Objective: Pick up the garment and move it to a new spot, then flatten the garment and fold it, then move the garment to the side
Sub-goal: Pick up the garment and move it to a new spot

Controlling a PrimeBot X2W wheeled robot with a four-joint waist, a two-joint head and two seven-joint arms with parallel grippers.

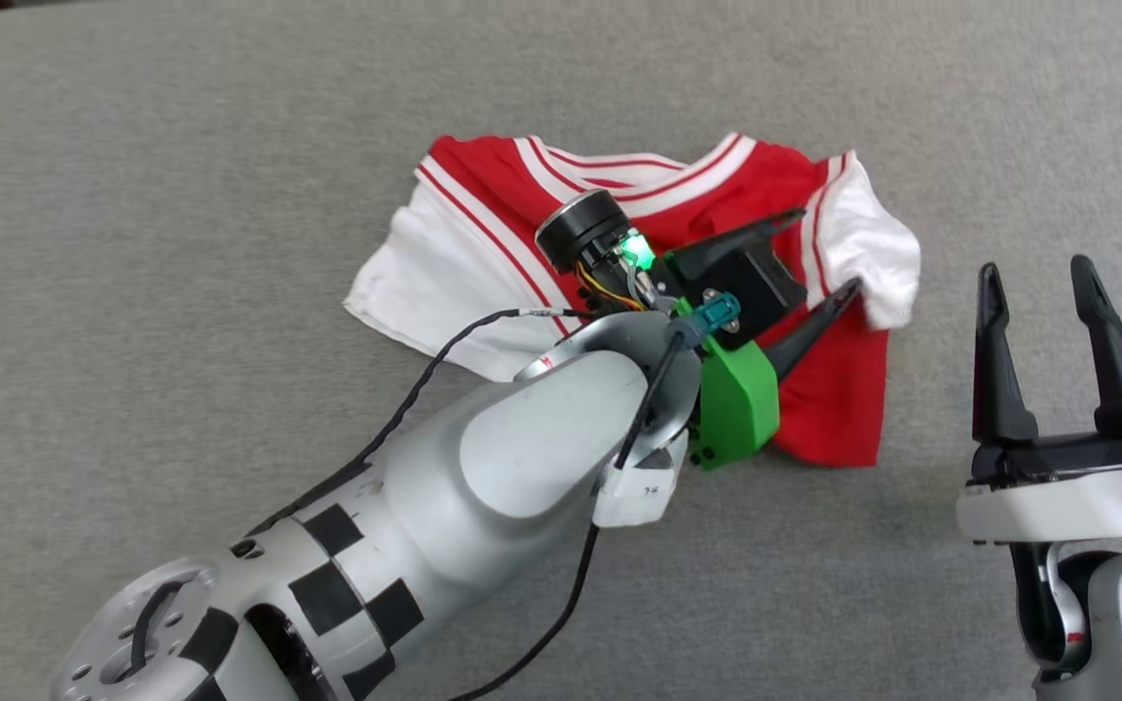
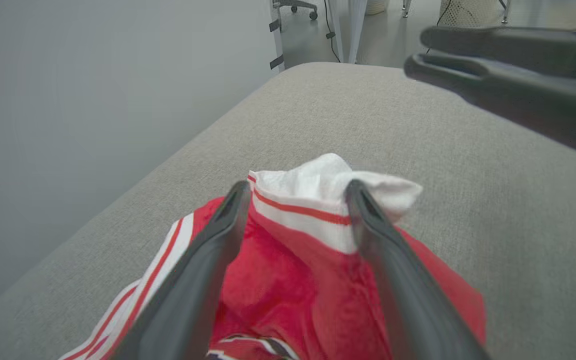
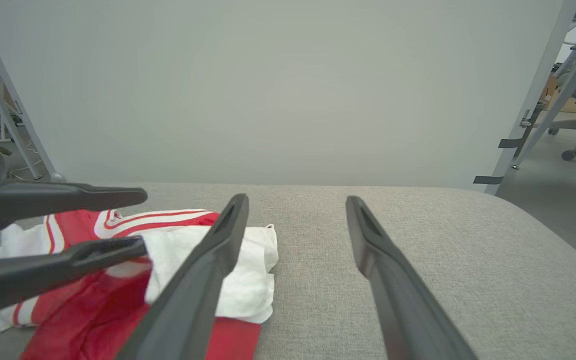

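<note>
On the grey fabric-covered counter (image 1: pixel 181 195): the garment (image 1: pixel 834 389) lies crumpled a little beyond the middle, with a red body, white sleeves and red-and-white striped trim.
Left forearm (image 1: pixel 483 467): pale silver, reaching up from the lower left of the head view and hiding part of the garment's near side; a black cable (image 1: pixel 425 380) loops beside it.
Left sleeve (image 1: pixel 425 282): white, spread flat on the counter at the garment's left end.
Collar (image 1: pixel 639 175): striped, lying toward the far side.
Left gripper (image 1: pixel 829 250): low over the garment's right half, pointing at the right sleeve.
Left jaws: spread wide and clamping nothing. In the left wrist view the bunched sleeve rises between the two tips; whether it brushes them cannot be told.
Print (image 2: pixel 248 345): a scrap of black, white-edged lettering at the bottom of the left wrist view, too little to read.
Right sleeve (image 1: pixel 878 253): white, gathered into a lump at the garment's right edge.
Right gripper (image 1: pixel 1033 265): over bare counter just right of the garment, apart from it, pointing away from the robot.
Right jaws: wide apart and empty.
Wall (image 3: pixel 288 75): pale grey, behind the counter in the right wrist view.
</note>
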